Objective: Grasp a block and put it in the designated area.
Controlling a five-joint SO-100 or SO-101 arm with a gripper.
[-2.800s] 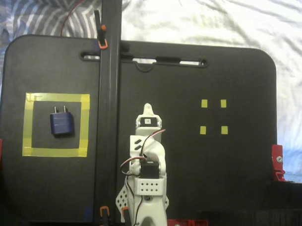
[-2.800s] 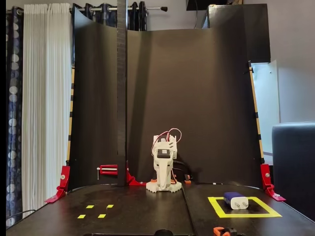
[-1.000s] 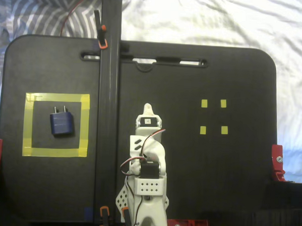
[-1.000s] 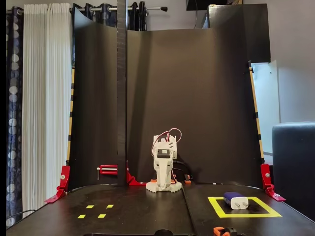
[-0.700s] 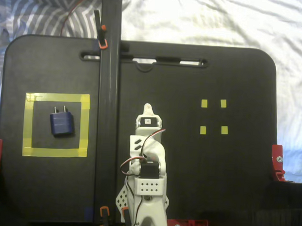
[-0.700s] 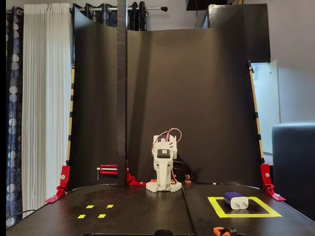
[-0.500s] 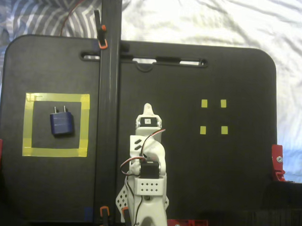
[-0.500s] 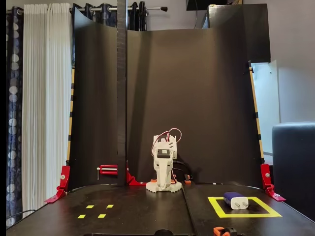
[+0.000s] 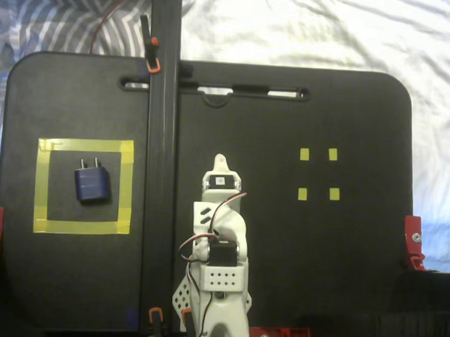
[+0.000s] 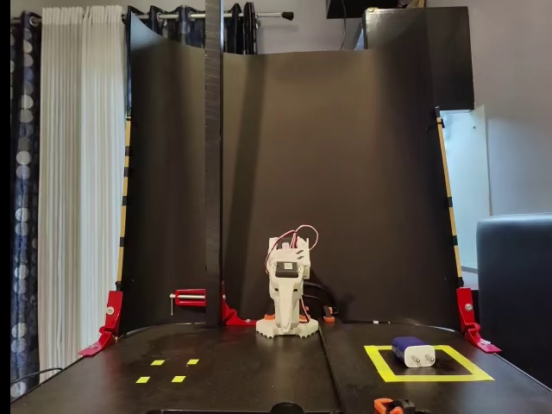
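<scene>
The block is a dark blue plug adapter lying flat inside the designated area, with its two prongs pointing to the far side of the board. From the front it shows as the block resting within the yellow tape square at the right. My white arm is folded at its base in the middle of the board. The gripper is well to the right of the block in the top-down fixed view. In the front fixed view the gripper points down, its jaws together, holding nothing.
A flat black bar lies between the arm and the tape square. Small yellow markers sit on the other side of the board. Red clamps grip the board's edges. A black backdrop rises behind the arm.
</scene>
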